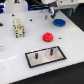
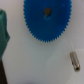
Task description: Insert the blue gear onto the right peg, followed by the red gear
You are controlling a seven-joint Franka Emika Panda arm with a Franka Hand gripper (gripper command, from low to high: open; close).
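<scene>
The blue gear [image 1: 59, 22] lies flat on the white table at the back, towards the exterior view's right. It fills much of the wrist view as a toothed disc [image 2: 47, 20] with a dark centre hole. My gripper [image 1: 51, 16] hangs just beside it, above the table, open and empty. One teal finger [image 2: 4, 32] shows at the edge of the wrist view, apart from the gear. The red gear [image 1: 48, 37] sits mid-table, nearer the front. The right peg [image 1: 50, 49] stands upright on the black-rimmed grey plate [image 1: 56, 56] at the front.
A shorter, thinner peg [image 1: 36, 56] stands on the same plate. A beige blocky object [image 1: 18, 27] stands on the exterior view's left. A small metal pin [image 2: 74, 60] lies on the table near the blue gear.
</scene>
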